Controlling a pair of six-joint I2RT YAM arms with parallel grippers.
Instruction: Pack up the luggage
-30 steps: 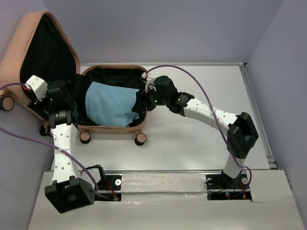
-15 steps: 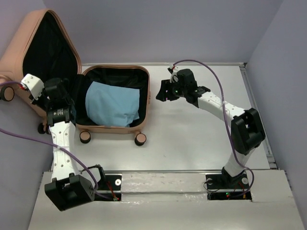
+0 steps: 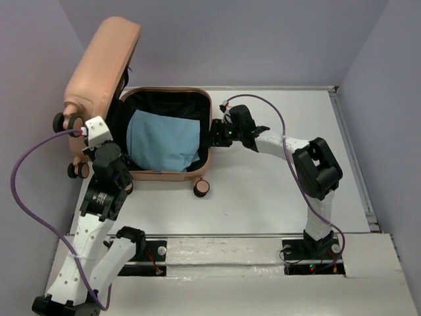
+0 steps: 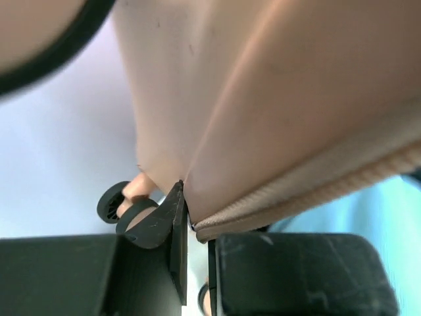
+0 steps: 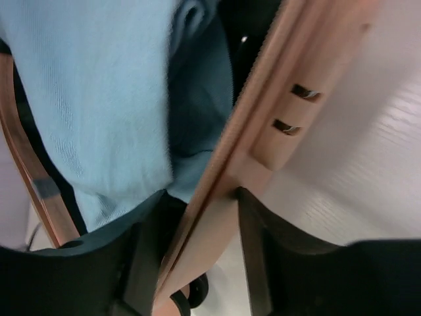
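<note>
From above you see the luggage on the tabletop, its lid half raised and a blue cloth inside. Only your left wrist view shows the left pincer pinching the lid's rim. Your right wrist view shows the right pincer clamped astride the base's side wall.

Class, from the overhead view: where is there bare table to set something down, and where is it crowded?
Free: table between right arm and back wall; also the strip in front of the luggage. Crowded: left, by raised lid and left arm.
</note>
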